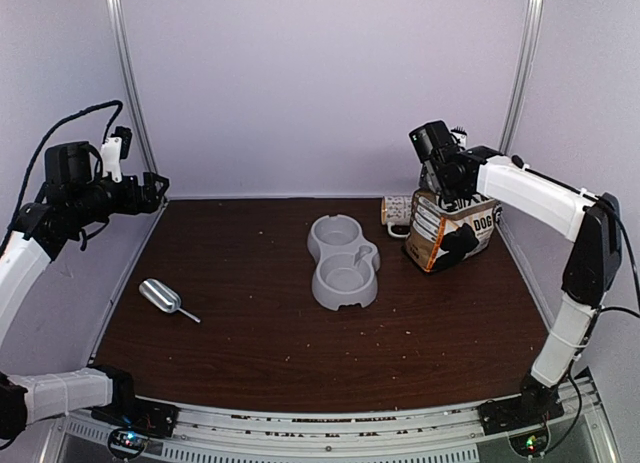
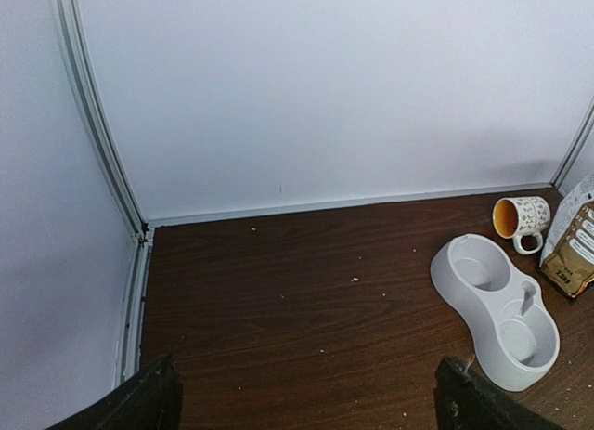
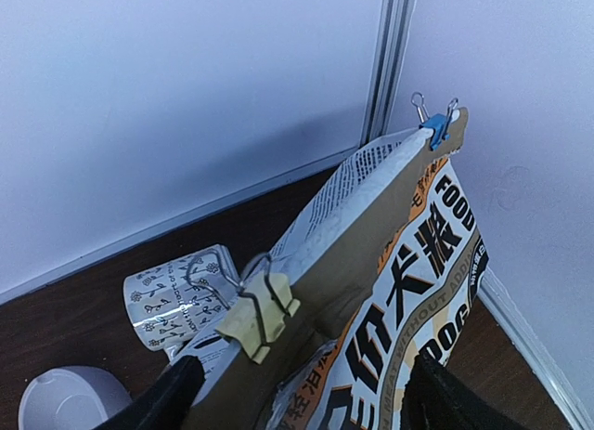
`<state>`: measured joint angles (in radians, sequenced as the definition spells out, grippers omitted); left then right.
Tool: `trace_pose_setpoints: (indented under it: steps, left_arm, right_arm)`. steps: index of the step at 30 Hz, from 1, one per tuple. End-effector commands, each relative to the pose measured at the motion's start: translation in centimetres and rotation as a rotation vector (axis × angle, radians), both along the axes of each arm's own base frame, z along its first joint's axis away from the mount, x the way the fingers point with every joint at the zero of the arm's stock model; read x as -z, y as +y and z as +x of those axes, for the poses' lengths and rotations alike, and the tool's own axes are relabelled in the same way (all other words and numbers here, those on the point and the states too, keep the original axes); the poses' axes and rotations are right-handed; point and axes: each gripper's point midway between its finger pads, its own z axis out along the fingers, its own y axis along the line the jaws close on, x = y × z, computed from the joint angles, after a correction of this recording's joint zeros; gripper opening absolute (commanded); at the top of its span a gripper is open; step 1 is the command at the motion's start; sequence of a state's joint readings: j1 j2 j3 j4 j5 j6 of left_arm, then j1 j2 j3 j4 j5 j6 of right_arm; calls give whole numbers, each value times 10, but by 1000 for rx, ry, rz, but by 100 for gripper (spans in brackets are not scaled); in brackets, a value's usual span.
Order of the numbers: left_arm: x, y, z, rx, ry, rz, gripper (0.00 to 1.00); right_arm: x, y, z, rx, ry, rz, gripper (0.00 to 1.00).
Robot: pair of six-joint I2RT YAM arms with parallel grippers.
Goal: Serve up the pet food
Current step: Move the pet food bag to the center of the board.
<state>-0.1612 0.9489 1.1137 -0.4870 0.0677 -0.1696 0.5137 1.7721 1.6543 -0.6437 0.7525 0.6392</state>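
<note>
The pet food, in the printed paper bag marked "DOG" (image 1: 455, 233), stands at the back right, its folded top held by a yellow binder clip (image 3: 260, 314) and a blue one (image 3: 436, 123). My right gripper (image 3: 306, 397) hangs over that folded top, open, one finger on each side of the bag (image 3: 408, 254). The grey double bowl (image 1: 343, 261) sits mid-table with both wells bare. My left gripper (image 1: 160, 188) hovers high over the back left corner, open with nothing between its fingers (image 2: 464, 397).
A metal scoop (image 1: 160, 296) lies at the left of the table. A patterned mug (image 1: 397, 213) lies on its side between the bowl and the bag. Pale crumbs dot the dark wood. White walls close the back and both sides.
</note>
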Motion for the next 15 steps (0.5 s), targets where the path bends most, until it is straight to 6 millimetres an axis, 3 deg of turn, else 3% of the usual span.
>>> trace_pose_setpoints:
  steps: [1, 7, 11, 15]
  left_arm:
    - [-7, -2, 2, 4, -38, -13, 97]
    - [-4, -2, 4, 6, -28, -14, 97]
    - [-2, -1, 6, -1, -22, -10, 97]
    - [0, 0, 7, -9, -19, 1, 97]
  right_arm:
    - [4, -23, -16, 58, 9, -32, 74]
    - [12, -16, -10, 31, 14, -6, 62]
    - [11, -15, -8, 30, 5, 5, 43]
    - [6, -23, -17, 51, -18, -7, 18]
